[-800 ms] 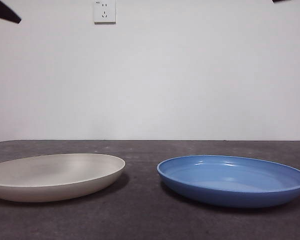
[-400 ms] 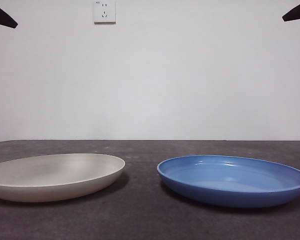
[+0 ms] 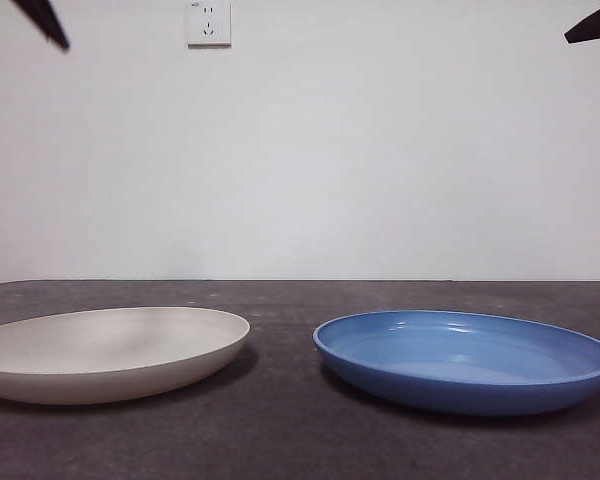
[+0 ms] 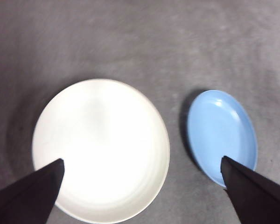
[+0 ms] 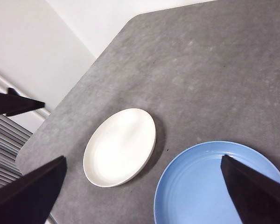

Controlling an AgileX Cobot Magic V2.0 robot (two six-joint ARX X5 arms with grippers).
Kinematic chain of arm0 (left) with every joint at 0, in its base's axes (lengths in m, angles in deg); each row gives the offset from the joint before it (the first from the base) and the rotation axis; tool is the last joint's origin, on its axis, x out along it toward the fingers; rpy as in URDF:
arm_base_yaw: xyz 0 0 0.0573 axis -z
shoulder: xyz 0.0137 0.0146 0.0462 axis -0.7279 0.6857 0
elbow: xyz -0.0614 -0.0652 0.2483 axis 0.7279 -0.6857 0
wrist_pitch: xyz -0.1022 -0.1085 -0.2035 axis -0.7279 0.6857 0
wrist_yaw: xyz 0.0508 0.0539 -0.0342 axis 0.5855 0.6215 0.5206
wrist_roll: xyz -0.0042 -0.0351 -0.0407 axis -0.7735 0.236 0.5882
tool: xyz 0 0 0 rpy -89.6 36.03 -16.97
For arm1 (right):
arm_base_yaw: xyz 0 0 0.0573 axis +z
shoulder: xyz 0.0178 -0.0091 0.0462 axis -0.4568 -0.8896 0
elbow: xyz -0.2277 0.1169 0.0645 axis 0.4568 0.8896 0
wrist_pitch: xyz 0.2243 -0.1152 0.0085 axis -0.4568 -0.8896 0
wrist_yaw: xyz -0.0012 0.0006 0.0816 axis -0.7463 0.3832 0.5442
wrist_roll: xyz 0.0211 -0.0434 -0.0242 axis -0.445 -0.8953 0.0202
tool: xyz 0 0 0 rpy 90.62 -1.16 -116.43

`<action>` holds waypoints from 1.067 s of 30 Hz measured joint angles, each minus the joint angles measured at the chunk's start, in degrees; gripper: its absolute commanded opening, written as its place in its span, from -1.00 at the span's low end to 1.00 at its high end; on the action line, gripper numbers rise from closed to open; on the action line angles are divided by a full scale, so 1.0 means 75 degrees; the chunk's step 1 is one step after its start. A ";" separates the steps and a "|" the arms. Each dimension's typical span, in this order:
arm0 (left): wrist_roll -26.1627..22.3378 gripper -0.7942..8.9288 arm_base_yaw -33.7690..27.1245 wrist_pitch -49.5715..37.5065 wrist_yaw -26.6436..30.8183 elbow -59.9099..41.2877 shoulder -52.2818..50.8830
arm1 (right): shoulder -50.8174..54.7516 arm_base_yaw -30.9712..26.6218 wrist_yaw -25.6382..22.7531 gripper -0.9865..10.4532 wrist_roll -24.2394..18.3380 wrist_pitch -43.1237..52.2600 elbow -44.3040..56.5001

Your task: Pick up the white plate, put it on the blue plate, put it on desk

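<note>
since the earlier frame only the black tip at the front view's upper corner has shifted. both plates lie untouched, side by side on the desk [image 3: 280,440]. left gripper [image 4: 140,191] hangs high, spread wide and empty, the white plate [image 4: 101,148] below it, the blue plate [image 4: 221,135] beside. right gripper [image 5: 144,191] waits open.

Left gripper [image 4: 140,163] now farther inward.

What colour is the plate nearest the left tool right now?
Plain matte cream-white, no pattern: the white plate. It shows best in the left wrist view.
</note>
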 measured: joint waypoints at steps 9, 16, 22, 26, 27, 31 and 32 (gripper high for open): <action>-0.0498 0.39 -0.0484 -0.0052 -0.0192 0.0000 0.2037 | 0.0000 0.0187 0.0003 0.27 0.0000 -0.0003 0.0000; -0.0845 0.37 -0.0551 -0.0484 -0.0195 0.0003 0.3474 | 0.0000 0.0251 0.0003 0.27 0.0000 -0.0003 0.0000; -0.0871 0.37 -0.0554 -0.0711 -0.0195 0.0003 0.4089 | 0.0000 0.0251 0.0000 0.27 0.0000 -0.0003 0.0000; -0.0883 0.37 -0.0554 -0.0731 -0.0198 0.0003 0.4395 | 0.0000 0.0251 0.0000 0.27 -0.0047 -0.0003 0.0000; -0.0883 0.37 -0.0554 -0.0755 -0.0201 0.0003 0.4444 | 0.0000 0.0251 0.0000 0.27 -0.0052 -0.0003 0.0000; -0.0886 0.35 -0.0554 -0.0877 -0.0370 0.0003 0.4593 | 0.0000 0.0251 0.0000 0.27 -0.0111 -0.0003 0.0000; -0.0886 0.29 -0.0554 -0.0877 -0.0458 0.0003 0.4619 | 0.0000 0.0251 0.0000 0.27 -0.0119 -0.0003 0.0000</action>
